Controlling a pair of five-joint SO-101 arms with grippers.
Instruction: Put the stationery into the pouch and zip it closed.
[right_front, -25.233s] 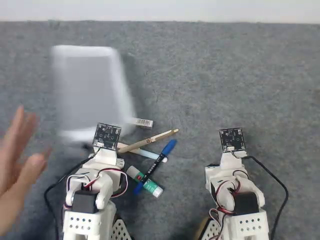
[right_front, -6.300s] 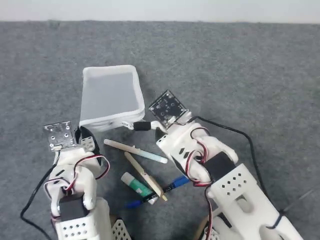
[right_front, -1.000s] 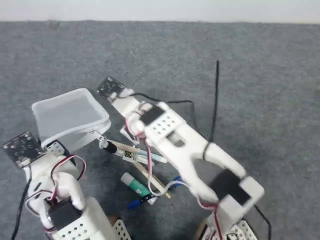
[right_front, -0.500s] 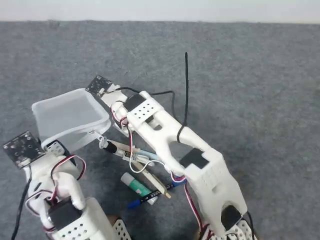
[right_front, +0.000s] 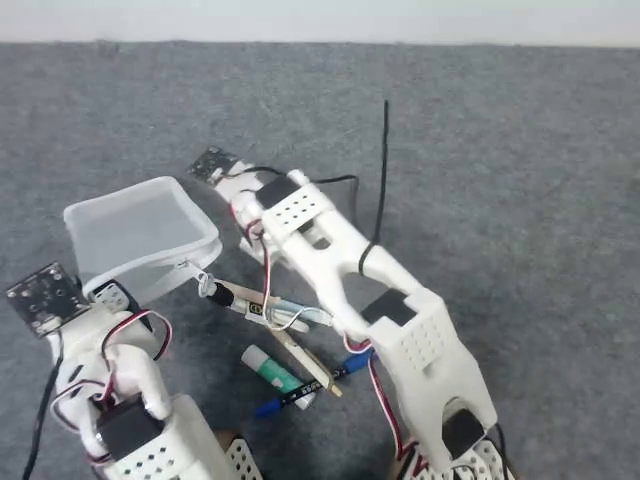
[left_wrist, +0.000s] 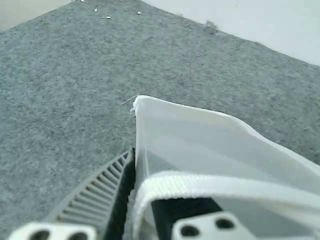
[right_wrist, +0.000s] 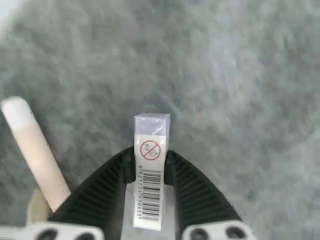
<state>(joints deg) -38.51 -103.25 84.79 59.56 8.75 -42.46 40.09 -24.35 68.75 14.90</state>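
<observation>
A translucent white pouch (right_front: 140, 228) is open at the left, its mouth facing the stationery. My left gripper (right_front: 135, 290) is shut on the pouch's webbed rim (left_wrist: 200, 186), seen close up in the left wrist view. My right arm (right_front: 335, 255) stretches over the pile to the pouch's right side. Its gripper (right_wrist: 149, 159) is shut on a white eraser (right_wrist: 151, 131) with a barcode label. On the carpet lie a black-capped pen (right_front: 232, 298), a pale blue pen (right_front: 305, 316), a wooden stick (right_front: 305, 360), a glue stick (right_front: 275, 368) and a blue pen (right_front: 295, 396).
Grey carpet (right_front: 500, 150) covers the table, with open room to the right and at the back. A black cable (right_front: 384, 170) loops up from the right arm. A cream pen end (right_wrist: 35, 150) lies beside the right gripper.
My right arm has dropped lower over the stationery, and its wrist has shifted a long way to beside the pouch. The pouch and left arm have moved to the left.
</observation>
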